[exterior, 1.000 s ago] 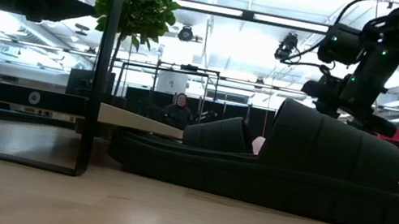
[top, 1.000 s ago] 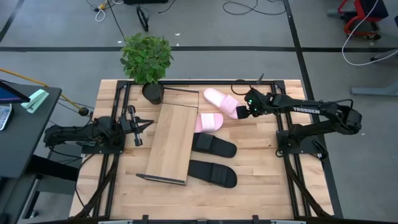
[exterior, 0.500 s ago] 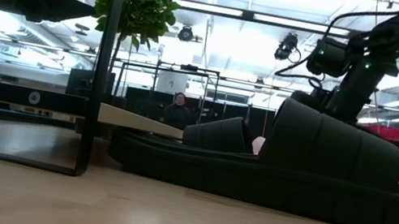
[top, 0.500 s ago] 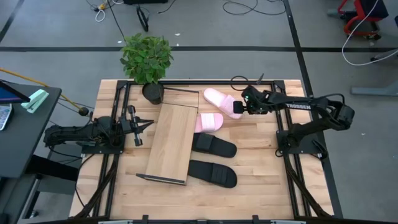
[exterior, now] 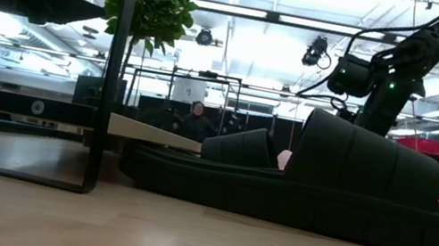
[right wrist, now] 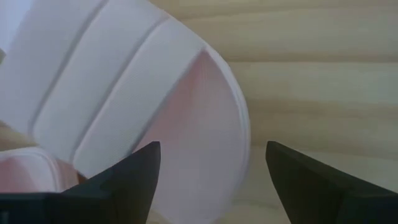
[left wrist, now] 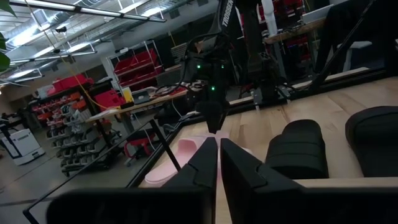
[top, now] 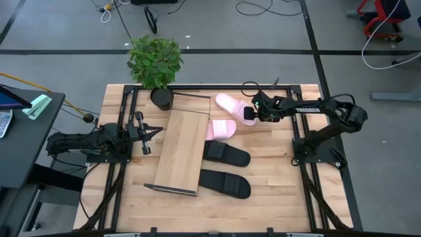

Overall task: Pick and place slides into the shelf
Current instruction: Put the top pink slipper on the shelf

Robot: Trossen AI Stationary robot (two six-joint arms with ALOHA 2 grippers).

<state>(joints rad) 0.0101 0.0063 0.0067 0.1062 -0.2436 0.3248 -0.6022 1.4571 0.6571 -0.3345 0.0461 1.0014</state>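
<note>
- Four slides lie on the table, all to the right of the shelf, none on it yet.
- Farthest back is a pink slide, its long axis running diagonally from far-left to near-right; the second pink slide sits nearer, against the shelf's right edge.
- Two black slides lie nearer still.
- The right claw hangs over the near-right end of the far pink slide, fingers spread wide, with the slide's strap end between them and nothing held.
- The slide stretches left and far from that claw, so the right arm is clearly the closer one.
- The left claw waits at the shelf's left side, its fingers nearly together, empty.
</note>
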